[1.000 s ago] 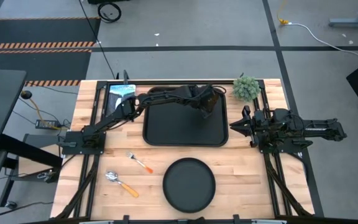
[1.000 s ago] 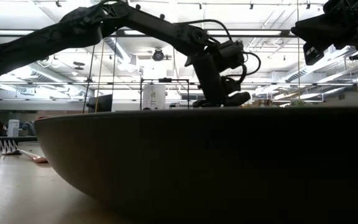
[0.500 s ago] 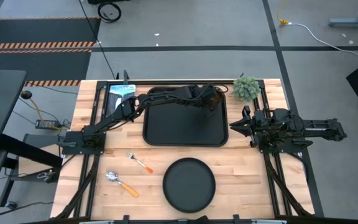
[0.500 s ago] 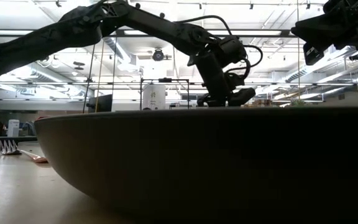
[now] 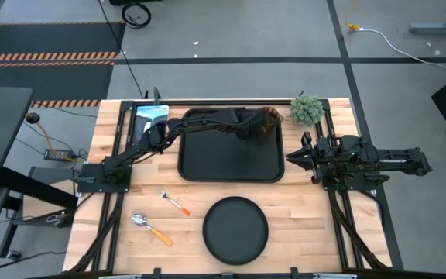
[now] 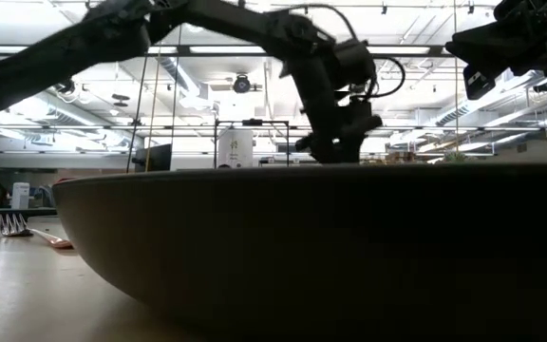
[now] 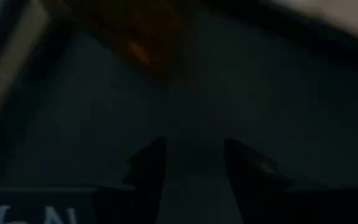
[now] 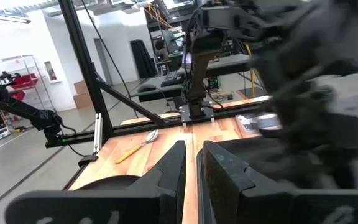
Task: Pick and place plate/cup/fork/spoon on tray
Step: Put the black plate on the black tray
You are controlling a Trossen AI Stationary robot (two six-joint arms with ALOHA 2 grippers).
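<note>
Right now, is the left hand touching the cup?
Apart. In the left wrist view the open fingers of the left hand have bare tray between them, and the amber cup sits farther off on the tray.

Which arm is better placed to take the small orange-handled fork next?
Probably left: the silver-tined, orange-handled fork lies on the left arm's side, and the left gripper is open and empty; the right gripper is parked farther away.

Your wooden table (image 5: 300, 213) carries the tray (image 5: 207, 167) at center, plate (image 5: 235, 229) below it, fork (image 5: 173, 202) and spoon (image 5: 151, 229) lower left, plant (image 5: 307, 109) and picture card (image 5: 150, 118) up top.
</note>
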